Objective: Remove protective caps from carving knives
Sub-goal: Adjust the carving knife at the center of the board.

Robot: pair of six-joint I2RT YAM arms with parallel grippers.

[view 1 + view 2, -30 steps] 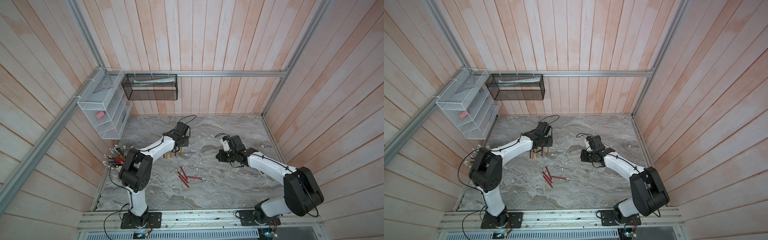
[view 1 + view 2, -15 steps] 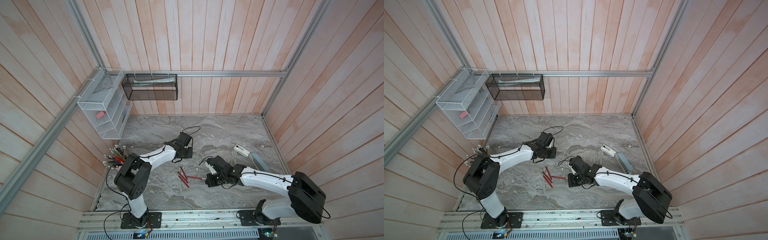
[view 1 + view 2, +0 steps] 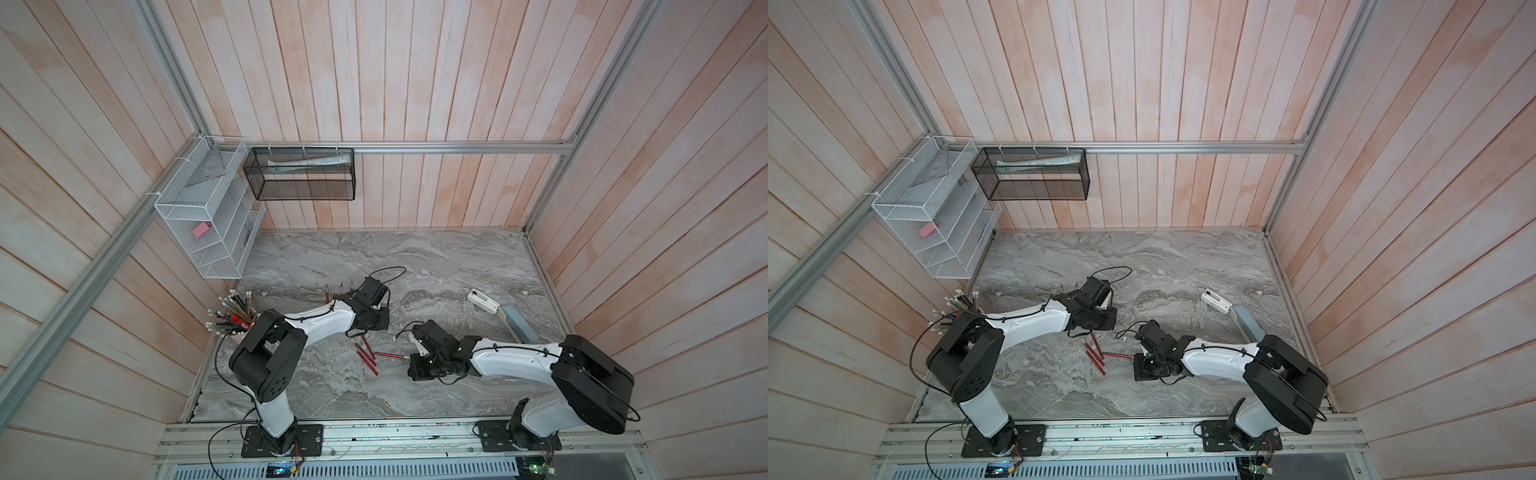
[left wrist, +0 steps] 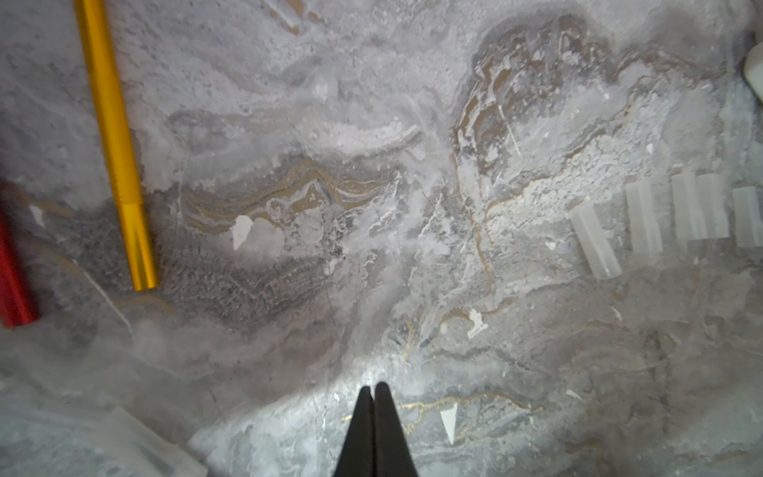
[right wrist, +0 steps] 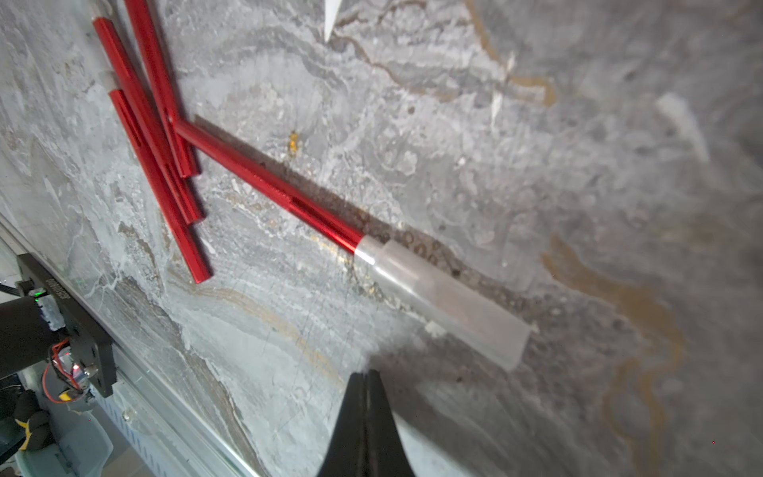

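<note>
Three red carving knives (image 3: 365, 357) lie bunched mid-table in both top views, and one more red carving knife (image 5: 268, 186) lies crosswise, touching them. A whitish protective cap (image 5: 446, 301) sits on its end. My right gripper (image 5: 365, 373) is shut and holds nothing, its tips just short of that cap. My left gripper (image 4: 373, 386) is also shut and empty, low over bare table. A yellow knife handle (image 4: 115, 144) and a red handle (image 4: 12, 268) lie to one side of it. Several loose caps (image 4: 594, 239) lie in a row on the other side.
More knives with bare grey tips (image 3: 340, 291) lie behind the left arm. A cup of pencils (image 3: 232, 316) stands at the table's left edge. A white device (image 3: 482, 301) and a blue-grey block (image 3: 517, 326) lie at the right. A white wire rack (image 3: 208, 220) and a black mesh basket (image 3: 299, 174) hang on the walls.
My right arm has swung forward and left to the crosswise red knife, uncovering the white device. My left arm has moved mainly toward the table's front edge, off the yellow knives, and its jaws have shut.
</note>
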